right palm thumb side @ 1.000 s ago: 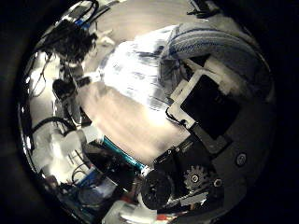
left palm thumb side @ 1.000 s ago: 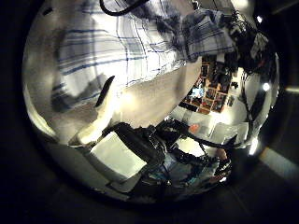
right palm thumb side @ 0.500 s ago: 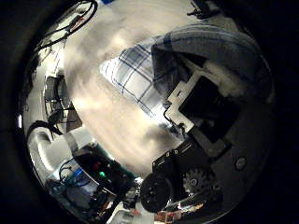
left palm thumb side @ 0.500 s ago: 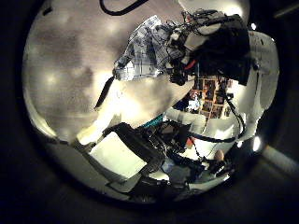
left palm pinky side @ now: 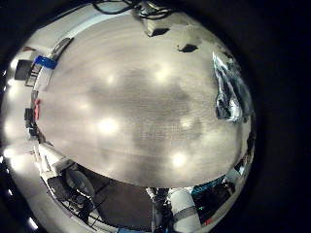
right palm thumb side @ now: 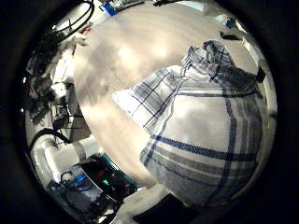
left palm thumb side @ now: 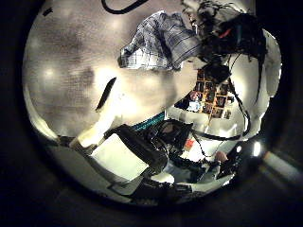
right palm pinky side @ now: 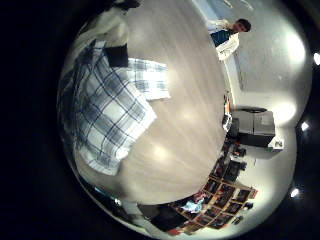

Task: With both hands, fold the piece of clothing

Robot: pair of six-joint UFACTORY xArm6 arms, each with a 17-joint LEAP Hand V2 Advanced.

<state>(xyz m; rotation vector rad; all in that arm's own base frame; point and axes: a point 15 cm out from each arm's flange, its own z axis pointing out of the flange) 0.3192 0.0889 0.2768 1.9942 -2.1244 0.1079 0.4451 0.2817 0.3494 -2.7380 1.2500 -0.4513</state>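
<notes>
Item: plaid shirt [right palm thumb side: 201, 121], bunched, lying on the pale wooden desk [left palm pinky side: 126, 97]; I see it close beneath my right robot hand and in the grasp of a robot hand [left palm thumb side: 227, 33]. Finger state of either robot hand: I cannot tell.

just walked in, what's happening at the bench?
Two-arm robot is folding a plaid shirt on the table. The shirt lies bunched on the tabletop, not laid flat. The left thumb side palm view shows the other hand right at the shirt's edge, though whether its fingers grip the cloth cannot be seen. The shirt fills much of the right palm views, so that palm is close above it. The left palm looks mostly at bare table, with the shirt only at the side.
</notes>
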